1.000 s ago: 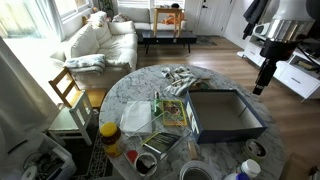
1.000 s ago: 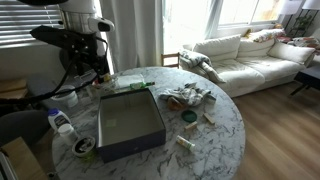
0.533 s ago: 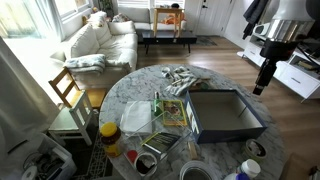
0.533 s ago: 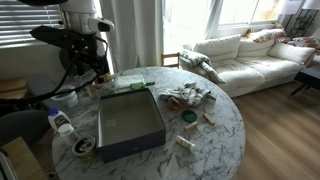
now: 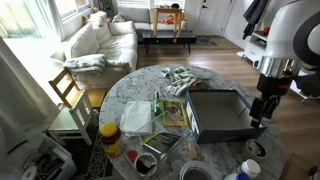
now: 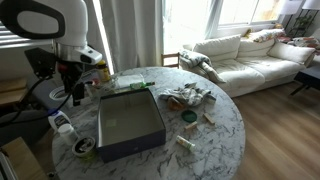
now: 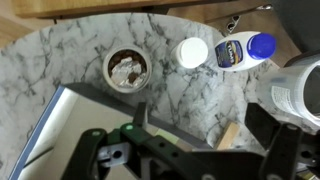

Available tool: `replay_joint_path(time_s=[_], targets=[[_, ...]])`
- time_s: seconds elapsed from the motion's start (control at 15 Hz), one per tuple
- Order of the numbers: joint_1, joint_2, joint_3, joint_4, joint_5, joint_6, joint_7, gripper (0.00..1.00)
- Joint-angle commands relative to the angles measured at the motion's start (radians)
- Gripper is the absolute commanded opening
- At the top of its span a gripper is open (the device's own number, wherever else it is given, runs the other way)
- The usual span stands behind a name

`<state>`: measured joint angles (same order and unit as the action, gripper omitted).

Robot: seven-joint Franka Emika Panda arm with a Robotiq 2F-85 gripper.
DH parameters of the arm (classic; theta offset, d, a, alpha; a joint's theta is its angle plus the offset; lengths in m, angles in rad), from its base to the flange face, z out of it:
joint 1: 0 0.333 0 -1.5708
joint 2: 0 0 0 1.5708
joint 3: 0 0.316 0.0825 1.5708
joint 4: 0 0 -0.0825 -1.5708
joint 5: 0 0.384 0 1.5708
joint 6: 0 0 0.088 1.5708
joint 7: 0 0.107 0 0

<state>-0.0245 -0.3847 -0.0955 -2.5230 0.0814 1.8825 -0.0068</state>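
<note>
- The claw [image 7: 185, 142] is spread, with nothing between its fingers. In the wrist view its dark fingers stand wide apart at the bottom of the picture.
- The grey box [image 5: 226, 93] is the nearest thing. In both exterior views the claw [image 5: 261, 108] hangs at the box's outer long wall, on the side by the bottles and tubs.
- In the wrist view a corner of the grey box [image 7: 68, 122] lies under the claw's one side, its rim running slantwise beneath the fingers.
- Ahead of the claw a strip of bare marble counter [image 7: 60, 50] shows between the box rim and the counter's curved edge. Wooden floor lies past that edge.
- On that strip, just beyond the box corner, stands a small cup [image 7: 127, 68] with brown contents.
- Beside the cup stands a white bottle with a white cap, and next to it a bottle [image 7: 238, 48] with a blue cap stands upright.
- A white cylinder [image 7: 296, 88] is close by the claw's other side and narrows the room there.
- In an exterior view the claw [image 6: 77, 97] is near the counter's rim, with cloths and small items well apart beyond the grey box [image 6: 128, 122].
</note>
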Motion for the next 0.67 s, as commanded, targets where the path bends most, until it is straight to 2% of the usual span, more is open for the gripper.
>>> replay_joint_path(time_s=[0.0,0.33,0.6], targets=[[-0.014,-0.004,0.025,-0.034,0.018,0.024,0.050,1.00],[-0.014,-0.004,0.034,-0.037,0.019,0.037,0.060,1.00],[-0.028,0.087,0.033,-0.084,0.062,0.087,0.145,1.00]])
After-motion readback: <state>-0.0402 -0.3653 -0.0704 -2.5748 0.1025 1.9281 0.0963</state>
